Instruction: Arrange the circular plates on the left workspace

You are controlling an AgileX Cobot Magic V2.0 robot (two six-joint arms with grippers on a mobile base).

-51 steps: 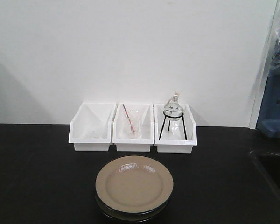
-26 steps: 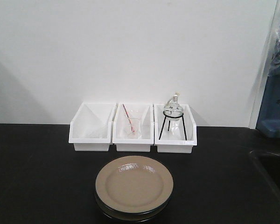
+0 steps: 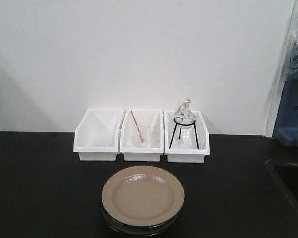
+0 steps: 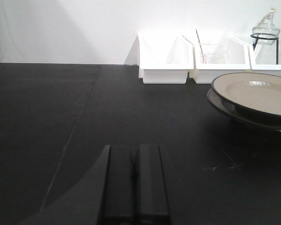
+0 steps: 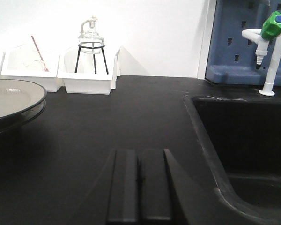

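Observation:
Two beige circular plates (image 3: pixel 143 197) sit stacked on the black countertop (image 3: pixel 44 188), in front of the middle white bin. The stack also shows at the right edge of the left wrist view as plates (image 4: pixel 257 96) and at the left edge of the right wrist view as plates (image 5: pixel 9 101). My left gripper (image 4: pixel 134 154) is shut and empty, low over the counter, left of and nearer than the stack. My right gripper (image 5: pixel 139 159) is shut and empty, right of the stack. Neither gripper appears in the front view.
Three white bins (image 3: pixel 141 136) stand along the back wall; the middle holds a beaker with a rod, the right a round flask on a black tripod (image 3: pixel 184 121). A sunken sink (image 5: pixel 243 140) with a green-capped tap (image 5: pixel 271 42) lies at the right.

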